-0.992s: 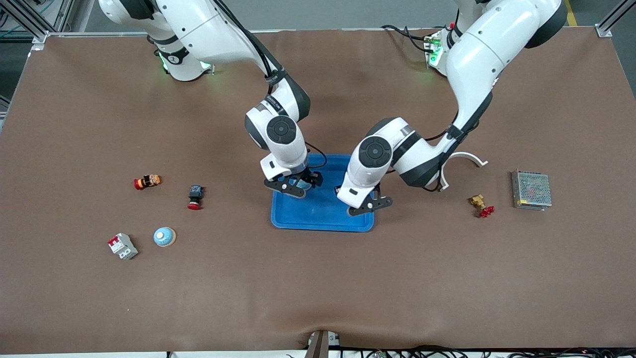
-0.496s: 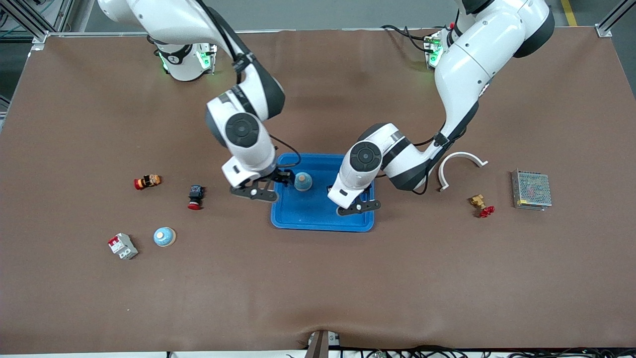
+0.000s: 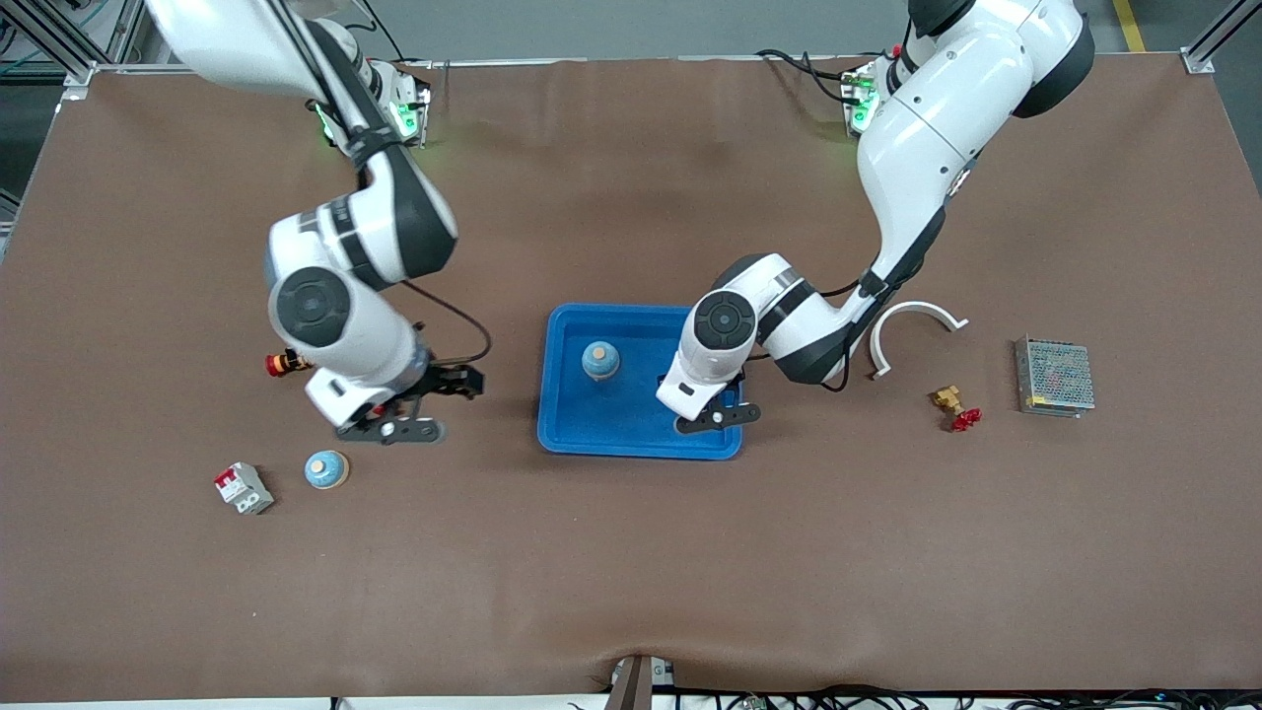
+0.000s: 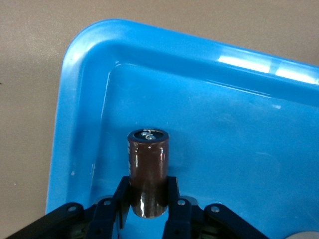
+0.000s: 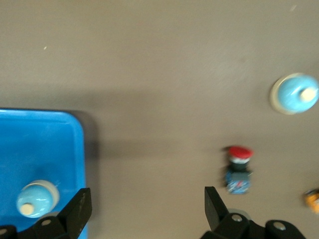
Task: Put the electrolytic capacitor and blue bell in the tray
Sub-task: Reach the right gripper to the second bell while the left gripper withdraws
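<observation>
The bright-blue tray lies mid-table. One blue bell stands in it; it also shows in the right wrist view. A second blue bell sits on the table toward the right arm's end, also seen in the right wrist view. My left gripper is low over the tray's end toward the left arm, shut on a brown electrolytic capacitor above the tray floor. My right gripper is open and empty over bare table beside the tray.
A red-capped push button lies under the right hand. An orange-red part and a circuit breaker lie toward the right arm's end. A white curved piece, a brass fitting and a mesh box lie toward the left arm's end.
My right gripper let go of a blue bell in the tray and swung away toward the right arm's end. My left gripper stayed over the tray, shifting slightly.
</observation>
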